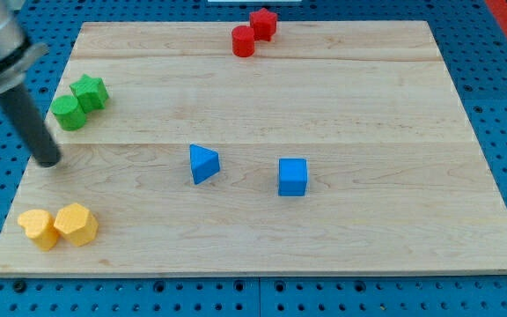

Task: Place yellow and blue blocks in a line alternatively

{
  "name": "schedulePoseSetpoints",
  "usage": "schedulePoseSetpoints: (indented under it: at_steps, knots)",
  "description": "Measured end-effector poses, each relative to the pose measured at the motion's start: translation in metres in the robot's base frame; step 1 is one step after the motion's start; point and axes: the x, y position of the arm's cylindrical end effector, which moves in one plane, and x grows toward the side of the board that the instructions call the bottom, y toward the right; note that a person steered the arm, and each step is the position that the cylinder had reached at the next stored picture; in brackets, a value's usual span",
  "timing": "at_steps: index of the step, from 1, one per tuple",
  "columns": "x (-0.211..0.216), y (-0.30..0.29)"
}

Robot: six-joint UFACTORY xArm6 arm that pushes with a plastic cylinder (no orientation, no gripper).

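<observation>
Two yellow blocks sit touching at the view's bottom left: a yellow heart-shaped block (pixel 39 228) and a yellow hexagonal block (pixel 77 224). A blue triangular block (pixel 203 164) lies near the board's middle, and a blue cube (pixel 293 176) lies to its right, apart from it. My tip (pixel 49 161) rests on the board at the view's left, above the yellow blocks and below the green ones, touching no block.
Two green blocks, a green round one (pixel 69 113) and a green star (pixel 90 92), touch at the upper left. A red cylinder (pixel 244 41) and a red block (pixel 263 23) touch at the top edge. The wooden board (pixel 368 97) lies on a blue pegboard.
</observation>
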Motion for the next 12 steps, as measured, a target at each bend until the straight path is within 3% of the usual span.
schedulePoseSetpoints:
  at_steps: [1,3,7,8,9,10,12]
  knots:
    - [0.004,-0.017]
    - [0.094,-0.018]
    - [0.088,0.186]
    - [0.103,0.182]
    - [0.122,0.070]
    - [0.099,0.045]
    - [0.067,0.060]
